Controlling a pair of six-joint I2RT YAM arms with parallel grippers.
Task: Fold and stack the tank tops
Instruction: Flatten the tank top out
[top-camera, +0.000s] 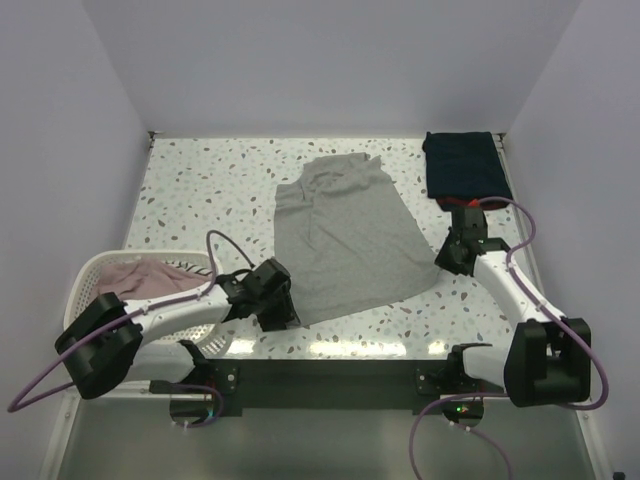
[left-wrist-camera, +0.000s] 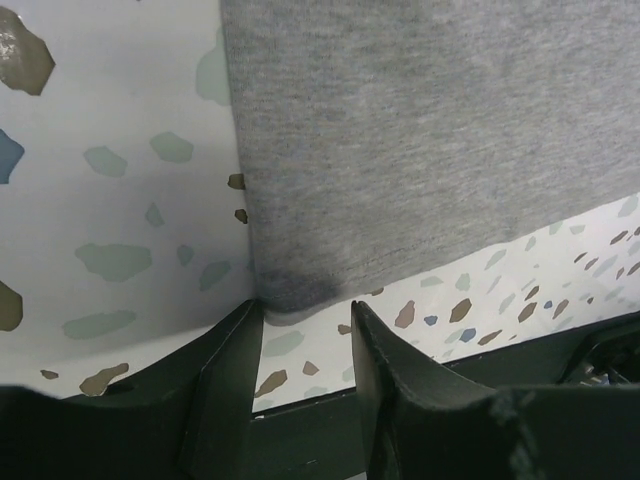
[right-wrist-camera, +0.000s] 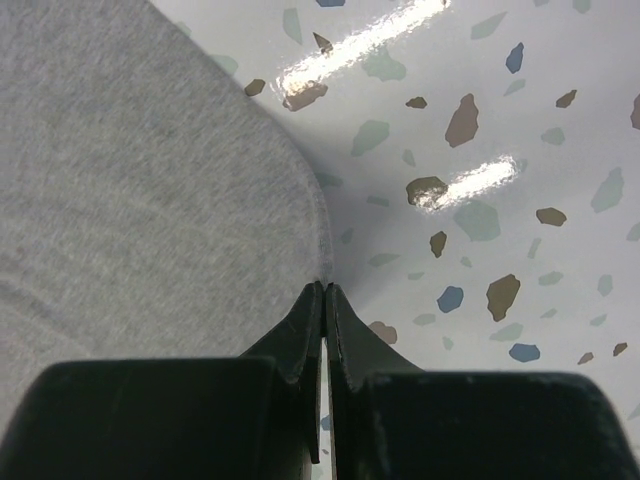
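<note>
Grey tank top (top-camera: 345, 240) flat, tabletop (top-camera: 200, 190) centre; we judge it soft, limp, light. Take hem corners. Left end effector (left-wrist-camera: 305, 312) apart at 7 o'clock corner; right end effector (right-wrist-camera: 326, 290) together at 4 o'clock edge.

The plain grey tank top (top-camera: 345, 240) is soft, matt jersey cloth with a fine heathered knit (its hem looks slightly thicker). The white speckled table (top-camera: 200, 190) is smooth and glossy, throwing back bright streaks of light. The left gripper (left-wrist-camera: 307, 315) has black plastic fingers (left-wrist-camera: 225, 390), matt and faintly grainy. The white slotted basket (top-camera: 95, 268) is smooth plastic; the folded navy top (top-camera: 462, 165) is dull cloth.
</note>
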